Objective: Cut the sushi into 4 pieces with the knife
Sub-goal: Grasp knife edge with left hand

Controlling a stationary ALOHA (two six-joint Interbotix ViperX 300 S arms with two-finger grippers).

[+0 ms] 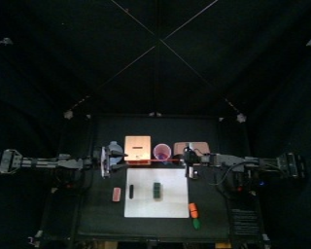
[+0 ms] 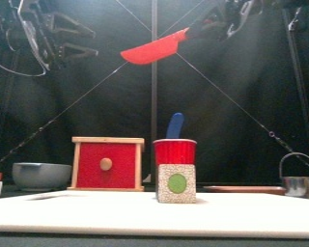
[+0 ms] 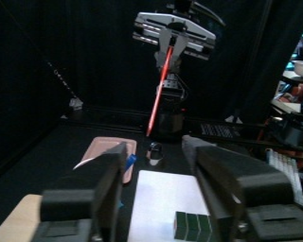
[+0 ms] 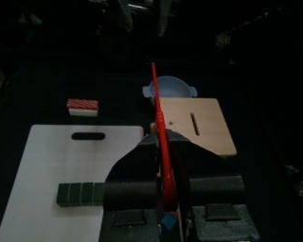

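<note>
Front view alone shows the sushi roll end-on: speckled face, green centre. Right wrist view shows 1 dark green bar on the white cutting board. The right gripper clamps the red knife; the left gripper gapes wide.

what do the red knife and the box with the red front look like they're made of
red knife: probably plastic; it is one even red from end to end, with no metallic shine. box: likely wood, going by its pale bare frame, with the front painted a flat red; no grain is visible to confirm it.
</note>
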